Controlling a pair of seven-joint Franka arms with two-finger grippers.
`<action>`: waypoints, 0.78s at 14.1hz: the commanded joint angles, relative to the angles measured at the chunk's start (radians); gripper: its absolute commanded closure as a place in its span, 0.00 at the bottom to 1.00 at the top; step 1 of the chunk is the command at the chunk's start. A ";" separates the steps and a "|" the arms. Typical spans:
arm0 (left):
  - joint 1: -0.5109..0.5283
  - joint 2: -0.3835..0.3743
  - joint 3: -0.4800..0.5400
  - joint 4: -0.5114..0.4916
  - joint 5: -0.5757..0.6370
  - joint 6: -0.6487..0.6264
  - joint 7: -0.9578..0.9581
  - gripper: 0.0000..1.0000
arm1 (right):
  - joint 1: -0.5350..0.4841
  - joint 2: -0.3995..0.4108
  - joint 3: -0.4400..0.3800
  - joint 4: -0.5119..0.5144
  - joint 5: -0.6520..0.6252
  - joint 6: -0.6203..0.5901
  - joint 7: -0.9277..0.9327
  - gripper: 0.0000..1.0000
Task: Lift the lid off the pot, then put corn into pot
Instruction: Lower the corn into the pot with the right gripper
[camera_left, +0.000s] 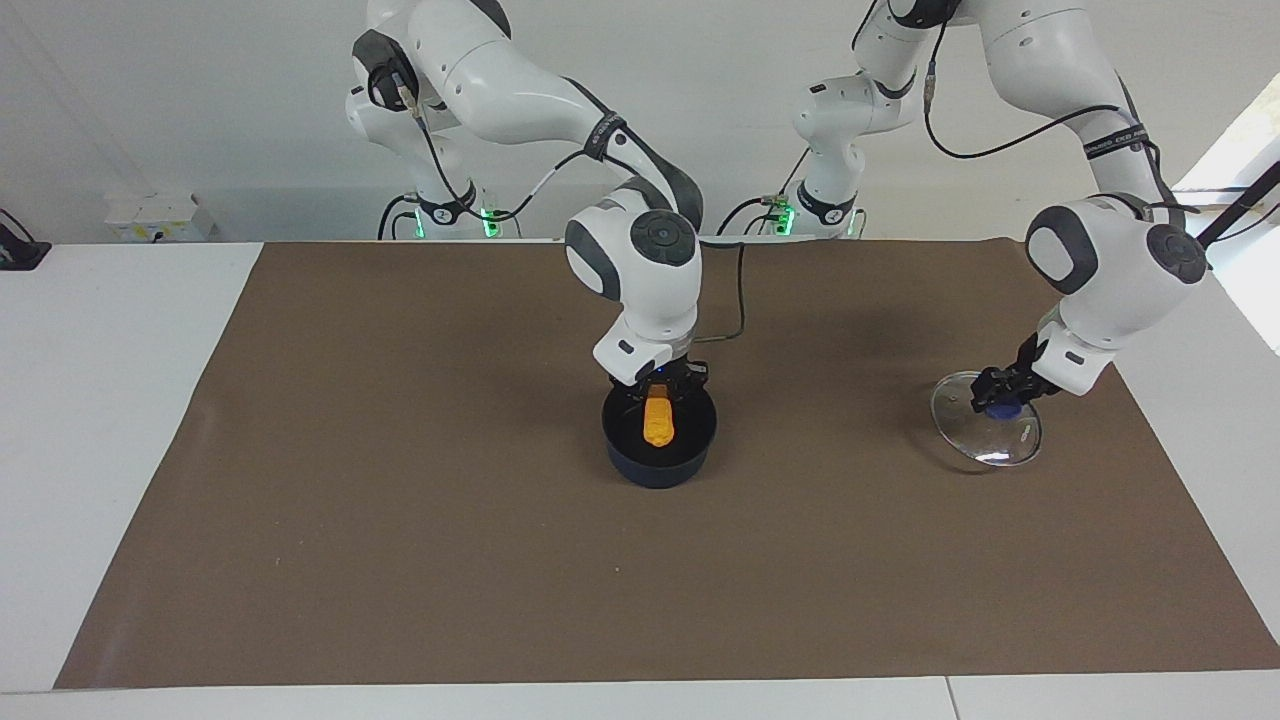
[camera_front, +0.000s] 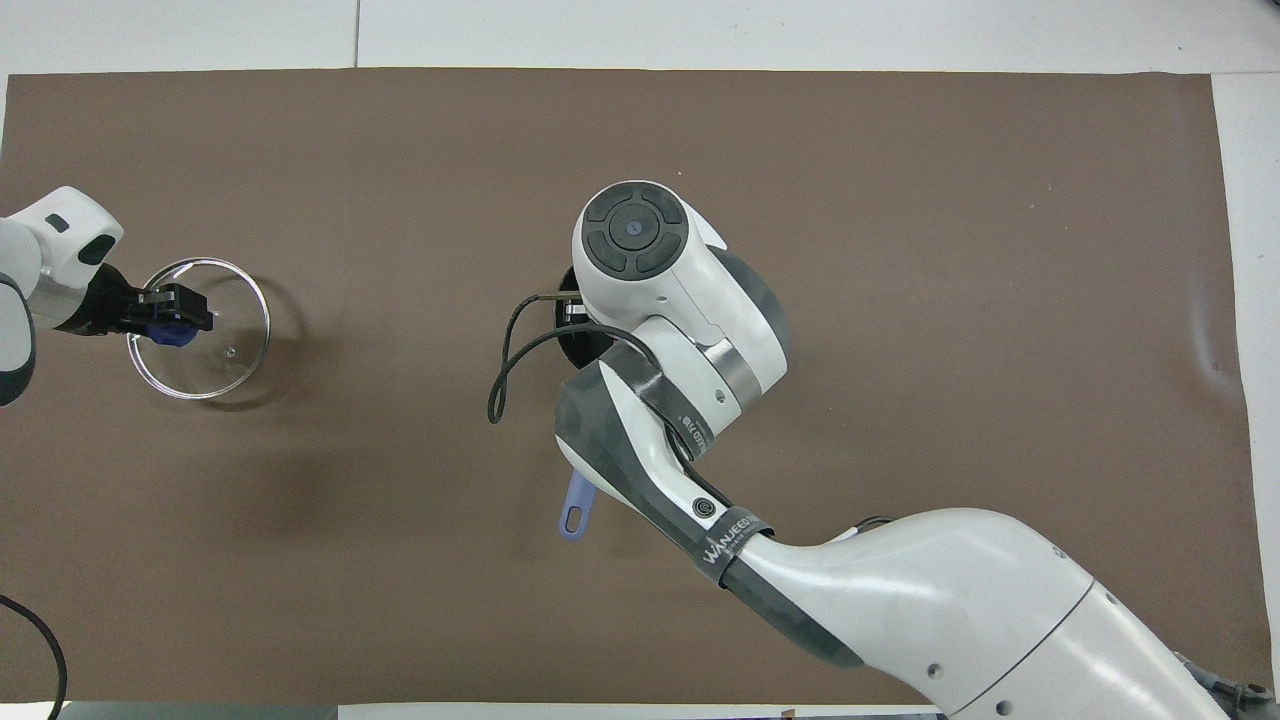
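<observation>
We hold the corn (camera_left: 658, 420) in the right gripper (camera_left: 660, 392) low in the pot (camera_left: 659, 440); an off-centre release could tip it out (the left gripper (camera_left: 1000, 392) pinches the tilted lid (camera_left: 986, 432), which may slip).

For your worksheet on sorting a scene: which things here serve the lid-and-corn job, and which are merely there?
Job:
lid, held by left gripper
pot
corn, held in the pot by right gripper

Merely there:
brown mat
white table

Corn (camera_left: 658, 421) upright in open pot (camera_left: 659, 462); lid (camera_left: 986, 420) tilted.
</observation>
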 joint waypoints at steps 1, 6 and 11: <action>-0.014 0.007 0.001 -0.039 0.017 0.070 0.019 1.00 | -0.029 -0.060 0.009 -0.154 -0.010 0.146 0.002 1.00; -0.023 0.018 0.001 -0.044 0.017 0.079 0.037 0.96 | -0.046 -0.061 0.010 -0.159 -0.008 0.186 0.002 0.00; -0.038 0.013 0.000 0.051 0.017 -0.006 0.042 0.00 | -0.047 -0.067 0.005 0.031 -0.028 -0.059 -0.010 0.00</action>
